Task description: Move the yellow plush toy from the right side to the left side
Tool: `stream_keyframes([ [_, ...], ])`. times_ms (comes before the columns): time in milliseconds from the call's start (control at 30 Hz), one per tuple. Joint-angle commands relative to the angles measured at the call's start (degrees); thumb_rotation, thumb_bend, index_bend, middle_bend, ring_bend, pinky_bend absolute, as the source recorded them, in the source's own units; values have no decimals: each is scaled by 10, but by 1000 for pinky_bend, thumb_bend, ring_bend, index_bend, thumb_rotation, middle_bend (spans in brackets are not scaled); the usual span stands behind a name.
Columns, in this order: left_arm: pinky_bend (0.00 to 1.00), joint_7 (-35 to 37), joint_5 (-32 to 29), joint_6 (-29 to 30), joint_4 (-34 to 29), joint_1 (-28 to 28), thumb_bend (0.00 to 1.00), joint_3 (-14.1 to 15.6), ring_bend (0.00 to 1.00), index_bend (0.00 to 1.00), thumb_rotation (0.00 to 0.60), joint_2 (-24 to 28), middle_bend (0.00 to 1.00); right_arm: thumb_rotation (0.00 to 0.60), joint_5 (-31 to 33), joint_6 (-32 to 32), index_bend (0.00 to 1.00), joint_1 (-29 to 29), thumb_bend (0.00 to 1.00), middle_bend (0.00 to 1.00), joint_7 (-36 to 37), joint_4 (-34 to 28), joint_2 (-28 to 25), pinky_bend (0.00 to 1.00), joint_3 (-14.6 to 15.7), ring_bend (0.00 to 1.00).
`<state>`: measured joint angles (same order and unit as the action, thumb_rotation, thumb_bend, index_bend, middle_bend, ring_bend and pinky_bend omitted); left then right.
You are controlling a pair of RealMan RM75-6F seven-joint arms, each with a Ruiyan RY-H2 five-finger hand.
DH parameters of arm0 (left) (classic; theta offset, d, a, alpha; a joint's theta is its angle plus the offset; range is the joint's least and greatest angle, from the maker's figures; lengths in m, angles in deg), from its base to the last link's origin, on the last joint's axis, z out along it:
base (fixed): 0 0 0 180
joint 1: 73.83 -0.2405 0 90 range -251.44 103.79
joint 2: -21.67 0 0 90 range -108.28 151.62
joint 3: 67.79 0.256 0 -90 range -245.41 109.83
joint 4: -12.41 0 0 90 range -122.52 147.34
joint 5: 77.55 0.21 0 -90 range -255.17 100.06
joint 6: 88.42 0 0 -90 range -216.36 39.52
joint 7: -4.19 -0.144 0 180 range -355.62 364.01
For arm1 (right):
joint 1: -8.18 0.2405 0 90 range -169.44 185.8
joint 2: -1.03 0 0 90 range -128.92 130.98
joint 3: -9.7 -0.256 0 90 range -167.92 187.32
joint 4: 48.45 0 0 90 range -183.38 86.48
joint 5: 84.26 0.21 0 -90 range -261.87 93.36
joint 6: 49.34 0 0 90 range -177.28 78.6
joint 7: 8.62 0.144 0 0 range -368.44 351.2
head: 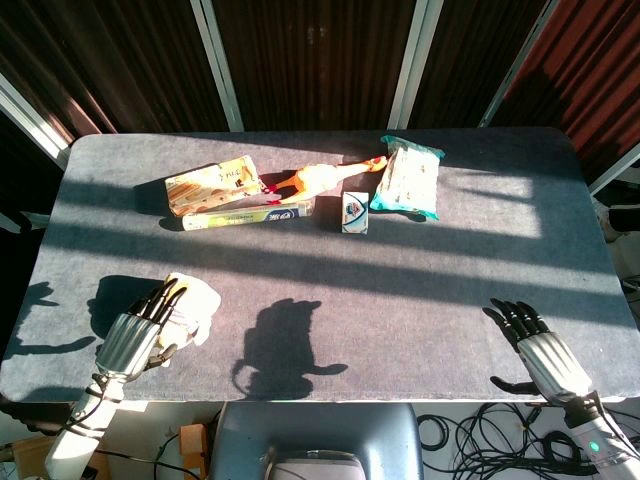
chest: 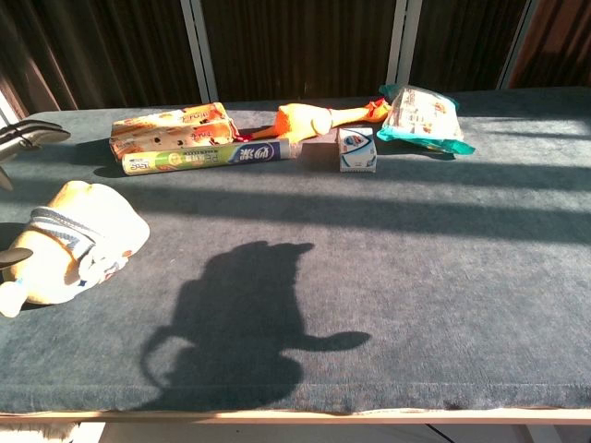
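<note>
The yellow plush toy [head: 196, 306] [chest: 78, 242], with a grey-white striped band, lies on its side on the dark table [head: 400, 290] at the front left. My left hand [head: 132, 336] is just to the left of it at the table's near edge. Its fingers are spread and lifted, and only their tips [chest: 30, 135] show in the chest view, apart from the toy. My right hand [head: 538, 348] hovers at the front right corner, fingers apart, holding nothing.
Along the back stand an orange carton [head: 212, 186], a long toothpaste box [head: 250, 214], a rubber chicken [head: 320, 178], a small blue-white box [head: 355, 212] and a teal-edged packet [head: 410, 178]. Cables lie on the floor at the front right.
</note>
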<state>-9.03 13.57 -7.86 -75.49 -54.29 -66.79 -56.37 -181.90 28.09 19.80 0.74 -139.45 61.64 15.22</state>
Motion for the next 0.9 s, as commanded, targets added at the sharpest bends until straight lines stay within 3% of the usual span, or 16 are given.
stream_keyframes([
  [33, 313, 2, 44, 57, -15, -33, 226, 20, 117, 0, 600, 31, 0, 600, -3, 4, 0, -3, 61, 0, -1, 1, 1, 20, 1, 0],
  [133, 286, 11, 68, 76, -18, -56, 225, 48, 119, 0, 600, 52, 0, 600, -8, 13, 0, -7, 61, 0, -7, 4, 4, 20, 2, 0],
  [367, 222, 42, 89, 101, 4, -80, 232, 69, 136, 0, 600, 55, 29, 600, -14, 28, 0, -15, 61, 0, -23, 6, 15, 17, 2, 0],
  [467, 220, 49, 90, 83, -5, -83, 234, 84, 140, 0, 600, 76, 36, 600, -26, 48, 0, -26, 61, 0, -42, 14, 28, 17, 4, 0],
  [900, 286, 44, 101, 68, -15, -94, 236, 82, 192, 6, 600, 81, 48, 600, -38, 51, 0, -30, 61, 0, -46, 26, 31, 15, 10, 0],
])
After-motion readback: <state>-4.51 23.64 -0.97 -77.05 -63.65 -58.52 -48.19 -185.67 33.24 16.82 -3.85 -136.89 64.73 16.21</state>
